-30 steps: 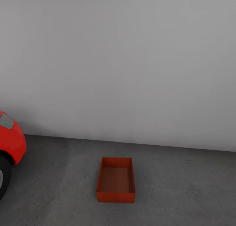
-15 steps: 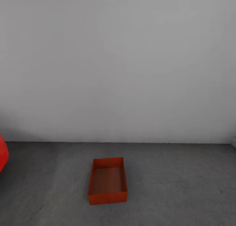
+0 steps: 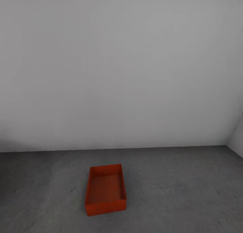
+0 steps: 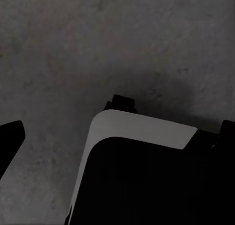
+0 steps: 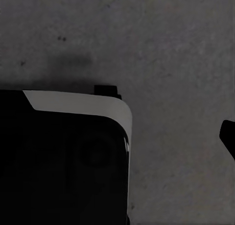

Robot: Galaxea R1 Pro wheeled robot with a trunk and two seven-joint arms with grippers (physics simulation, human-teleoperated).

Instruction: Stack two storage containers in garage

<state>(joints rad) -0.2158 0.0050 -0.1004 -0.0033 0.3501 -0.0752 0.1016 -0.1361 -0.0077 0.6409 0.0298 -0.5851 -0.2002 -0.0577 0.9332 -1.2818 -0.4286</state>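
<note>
I'm seeing one storage container (image 3: 105,189) sitting open-topped on the garage floor (image 3: 182,192), near the wall (image 3: 121,74), open concrete all round it. I can't tell either tool's grip state.

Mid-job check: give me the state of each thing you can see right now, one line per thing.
storage container: upright on the concrete, open top, empty, nothing stacked on it, not held.
floor: grey concrete, bearing the container.
wall: plain white-grey, standing apart behind the container.
left gripper: one dark fingertip at the picture's edge over concrete; open or shut cannot be told.
right gripper: one dark fingertip likewise; cannot be told.
</note>
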